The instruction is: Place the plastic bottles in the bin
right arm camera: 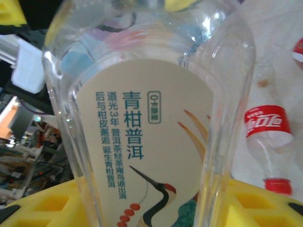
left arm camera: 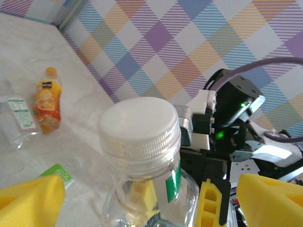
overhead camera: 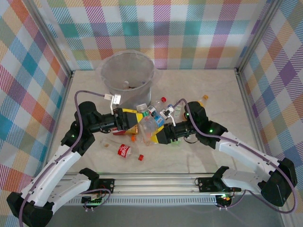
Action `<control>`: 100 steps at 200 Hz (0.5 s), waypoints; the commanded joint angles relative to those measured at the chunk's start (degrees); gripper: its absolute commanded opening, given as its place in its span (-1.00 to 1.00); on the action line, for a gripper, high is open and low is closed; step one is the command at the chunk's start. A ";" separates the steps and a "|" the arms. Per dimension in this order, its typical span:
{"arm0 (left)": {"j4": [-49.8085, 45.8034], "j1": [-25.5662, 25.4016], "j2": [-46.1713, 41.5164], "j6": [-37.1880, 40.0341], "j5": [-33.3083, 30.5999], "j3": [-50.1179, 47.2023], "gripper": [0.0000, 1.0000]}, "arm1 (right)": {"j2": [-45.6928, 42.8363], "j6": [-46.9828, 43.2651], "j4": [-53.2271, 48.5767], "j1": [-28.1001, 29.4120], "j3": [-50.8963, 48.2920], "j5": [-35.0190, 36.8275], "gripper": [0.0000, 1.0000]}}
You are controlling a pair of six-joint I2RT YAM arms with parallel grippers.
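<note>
Walls: pastel plaid. Table: pale marbled beige. Bin: translucent grey-white. Near bottle: red label, red cap. Clear bottle: cream label, teal script, red-crowned crane. Left gripper's pads: yellow.

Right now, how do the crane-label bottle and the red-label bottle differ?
The crane-label bottle has a cream label, the red-label bottle a red one. The crane-label bottle is clamped in the right gripper; the red-label bottle lies loose on the table. Both are clear plastic.
</note>
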 commanded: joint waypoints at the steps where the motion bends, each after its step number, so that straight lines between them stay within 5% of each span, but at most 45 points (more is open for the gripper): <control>1: 7.18 -1.70 0.27 -2.84 1.32 -0.72 0.83 | -0.15 4.06 8.30 -0.50 -0.46 -5.99 0.08; 100: 13.17 -4.95 2.46 -6.56 0.62 0.57 0.35 | 1.70 5.40 10.90 -0.86 -1.70 -8.56 0.08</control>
